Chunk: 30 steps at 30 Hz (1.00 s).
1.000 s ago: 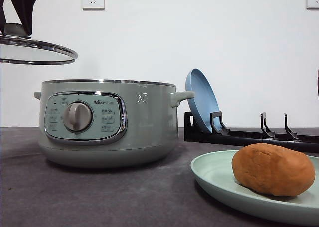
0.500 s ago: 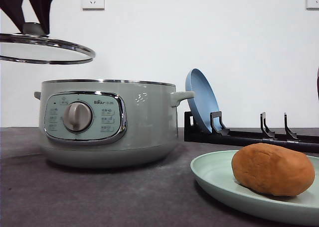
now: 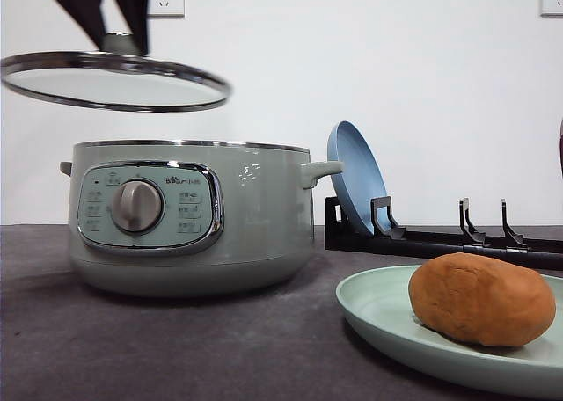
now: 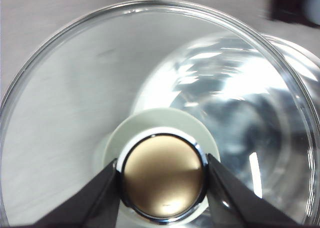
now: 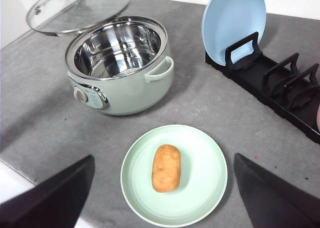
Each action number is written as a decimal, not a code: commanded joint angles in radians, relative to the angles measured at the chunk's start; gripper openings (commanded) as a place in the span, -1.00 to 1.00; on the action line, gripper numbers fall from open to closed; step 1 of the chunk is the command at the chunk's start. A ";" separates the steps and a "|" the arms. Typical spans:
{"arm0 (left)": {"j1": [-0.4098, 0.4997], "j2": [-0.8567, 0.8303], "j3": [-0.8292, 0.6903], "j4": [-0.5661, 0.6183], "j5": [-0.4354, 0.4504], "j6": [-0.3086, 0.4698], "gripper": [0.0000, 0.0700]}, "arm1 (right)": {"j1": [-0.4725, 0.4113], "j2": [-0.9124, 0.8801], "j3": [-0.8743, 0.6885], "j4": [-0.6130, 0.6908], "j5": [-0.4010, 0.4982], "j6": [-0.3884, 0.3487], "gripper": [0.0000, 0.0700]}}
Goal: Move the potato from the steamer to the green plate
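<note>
Grey matting [image 5: 60,118] is covering the worktop below a white wall with sockets. Directly beneath the right gripper [image 5: 162,198], whose dark fingers [image 5: 55,195] are spread wide apart with nothing between them, the potato [image 5: 166,168] is lying at the centre of the green plate [image 5: 202,153]. Just beyond the plate, farther from that gripper, the steamer [image 5: 122,85] is standing open, its bare steel bowl showing, its dial panel facing the front camera. Off to one side past the plate, a black rack [image 5: 280,83] is holding a blue plate [image 5: 232,18] upright in its end slot. Farthest from the right gripper, the left gripper [image 4: 162,170] is clamping its fingers [image 4: 102,188] on the knob [image 4: 162,175] of the glass lid [image 3: 114,80], holding it level in the air above the steamer's far rim and partly overhanging it, well clear of the pot.
</note>
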 commanded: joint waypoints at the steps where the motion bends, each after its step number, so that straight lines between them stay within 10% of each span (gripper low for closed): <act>1: -0.033 -0.002 0.034 0.017 0.002 -0.005 -0.97 | 0.004 0.003 0.013 0.006 0.004 0.010 0.60; 30: -0.173 -0.002 -0.042 0.049 0.002 0.006 -0.97 | 0.004 0.003 0.013 0.006 0.007 0.029 0.60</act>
